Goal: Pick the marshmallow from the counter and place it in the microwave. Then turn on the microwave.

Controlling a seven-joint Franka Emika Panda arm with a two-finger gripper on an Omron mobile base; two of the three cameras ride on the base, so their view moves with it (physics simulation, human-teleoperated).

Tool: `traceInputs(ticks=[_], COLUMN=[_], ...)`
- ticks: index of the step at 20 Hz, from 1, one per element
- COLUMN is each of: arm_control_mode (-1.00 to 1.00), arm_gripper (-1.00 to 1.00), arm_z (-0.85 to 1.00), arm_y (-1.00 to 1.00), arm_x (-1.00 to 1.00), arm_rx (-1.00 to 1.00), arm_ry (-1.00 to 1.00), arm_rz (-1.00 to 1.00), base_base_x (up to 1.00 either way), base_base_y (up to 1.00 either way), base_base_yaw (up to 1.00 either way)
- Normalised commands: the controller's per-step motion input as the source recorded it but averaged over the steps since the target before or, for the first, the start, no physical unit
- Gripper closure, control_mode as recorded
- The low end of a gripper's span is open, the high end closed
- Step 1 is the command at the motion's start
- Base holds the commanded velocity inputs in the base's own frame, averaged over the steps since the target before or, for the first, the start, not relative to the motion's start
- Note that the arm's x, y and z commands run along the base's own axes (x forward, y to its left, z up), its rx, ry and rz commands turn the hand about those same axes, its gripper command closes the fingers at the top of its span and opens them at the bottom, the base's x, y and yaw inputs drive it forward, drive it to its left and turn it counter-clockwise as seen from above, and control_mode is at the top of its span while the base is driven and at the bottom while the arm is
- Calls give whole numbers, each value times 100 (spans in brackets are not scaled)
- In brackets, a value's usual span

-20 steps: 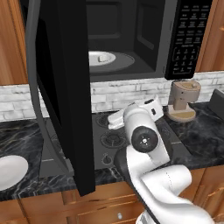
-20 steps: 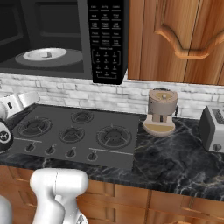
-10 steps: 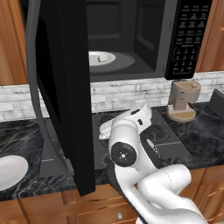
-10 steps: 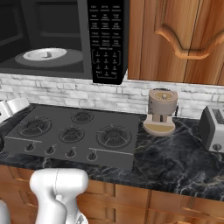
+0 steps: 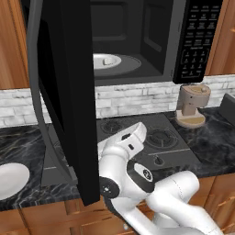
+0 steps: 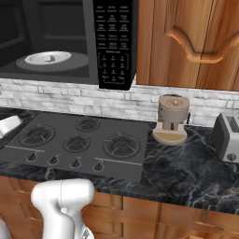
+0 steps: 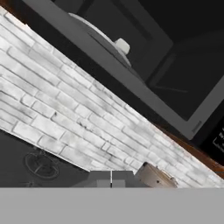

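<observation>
The marshmallow lies on a white plate on the grey turntable inside the black microwave, whose door stands swung wide open toward the front left. In the hand view the marshmallow shows near the top centre, well away from my gripper. The gripper's two dark tips are pressed together, shut, with nothing between them. My white hand hangs low over the stovetop, just right of the open door. The black veined counter runs to the right of the stove.
A round white plate lies on the counter at the far left. A brown coffee grinder and a grey toaster stand at the back right. The keypad panel is on the microwave's right side. The open door blocks the left.
My arm has swung left and down toward the open door, and the hand has slid to the left edge of the right base view. The marshmallow has stayed on its plate.
</observation>
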Motion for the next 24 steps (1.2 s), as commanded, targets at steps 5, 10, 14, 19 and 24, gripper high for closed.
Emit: traceInputs(ticks=[5,10,14,19,24], arm_control_mode=[-100,-100,-100,-100,-100], arm_gripper=[100,100,100,100,100], arm_z=[-19,-5,0,0,9], arm_y=[29,47,53,55,63], arm_x=[-31,-49,-60,-53,-38], arm_rx=[-9,-8,-5,0,0], arm_ry=[-15,-14,-10,-3,-5], arm_rz=[0,0,-4,-11,-16], base_base_x=[0,0,0,0,0], base_base_y=[0,0,0,0,0], base_base_yaw=[0,0,0,0,0])
